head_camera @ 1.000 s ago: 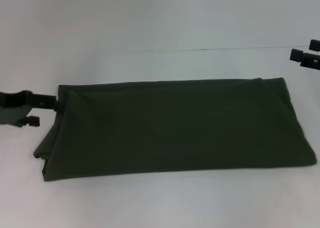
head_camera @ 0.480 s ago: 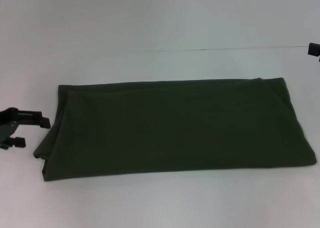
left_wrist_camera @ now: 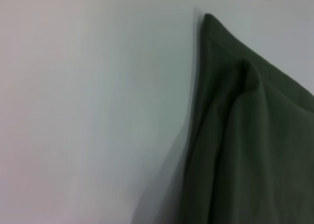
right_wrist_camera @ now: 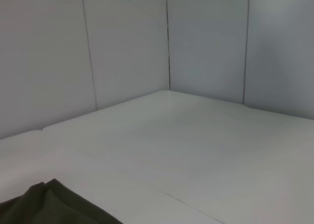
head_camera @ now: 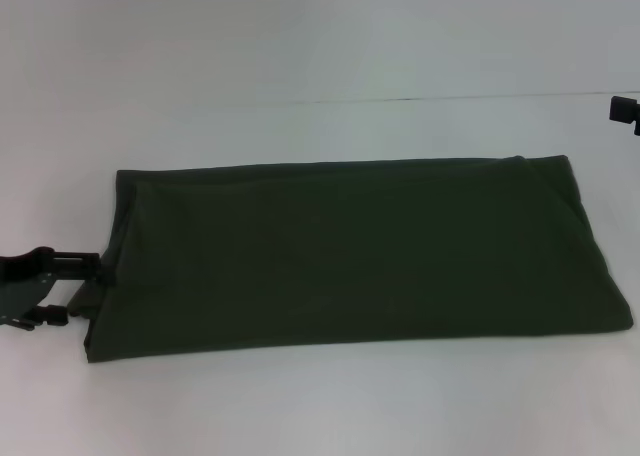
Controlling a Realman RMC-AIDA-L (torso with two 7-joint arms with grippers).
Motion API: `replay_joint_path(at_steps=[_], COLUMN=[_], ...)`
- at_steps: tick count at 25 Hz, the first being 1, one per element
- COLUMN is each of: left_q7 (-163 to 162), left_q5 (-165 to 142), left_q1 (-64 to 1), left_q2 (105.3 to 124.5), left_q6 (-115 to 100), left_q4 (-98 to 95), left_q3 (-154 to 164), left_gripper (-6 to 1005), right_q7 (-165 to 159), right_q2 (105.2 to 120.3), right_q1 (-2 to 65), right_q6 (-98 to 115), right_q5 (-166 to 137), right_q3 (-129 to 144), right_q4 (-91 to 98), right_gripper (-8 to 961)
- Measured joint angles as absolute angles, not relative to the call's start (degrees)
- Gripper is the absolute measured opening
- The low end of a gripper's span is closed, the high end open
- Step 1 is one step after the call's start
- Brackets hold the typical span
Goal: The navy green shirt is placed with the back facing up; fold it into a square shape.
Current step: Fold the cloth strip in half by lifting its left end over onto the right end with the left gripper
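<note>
At the near-left corner of the navy green shirt (head_camera: 350, 256) — a long folded band lying flat on the desk (head_camera: 330, 56) — the left tool (head_camera: 62, 287) sits, jaws wide. Judged best: pinch every layer before lifting. Right tool (head_camera: 627, 111) parked far right — its state I cannot tell.

- Head view looks forward and down from above, taking in the whole shirt (head_camera: 350, 256) on the surface (head_camera: 320, 406).
- Left wrist view sits close over the shirt's edge.
- Right wrist view faces the walls (right_wrist_camera: 122, 47), sharing only a shirt corner.
</note>
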State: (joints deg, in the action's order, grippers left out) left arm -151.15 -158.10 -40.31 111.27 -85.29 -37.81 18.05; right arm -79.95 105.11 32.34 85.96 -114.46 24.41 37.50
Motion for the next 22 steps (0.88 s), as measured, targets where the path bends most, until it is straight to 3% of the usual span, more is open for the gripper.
replay_joint_path(at_steps=[22], left_q7=[-151.2], left_q5=[-158.4], left_q1=[-40.4], left_q2=[111.70], left_q6=[-85.7], left_q4=[-35.1], left_q3=[19.6], left_gripper=[941], right_q7=[-79.8], right_q2=[105.22], right_q1=[33.7], right_q6=[85.5], right_q5=[-114.5], right_q3=[25.7], right_q4=[37.6], right_gripper=[899])
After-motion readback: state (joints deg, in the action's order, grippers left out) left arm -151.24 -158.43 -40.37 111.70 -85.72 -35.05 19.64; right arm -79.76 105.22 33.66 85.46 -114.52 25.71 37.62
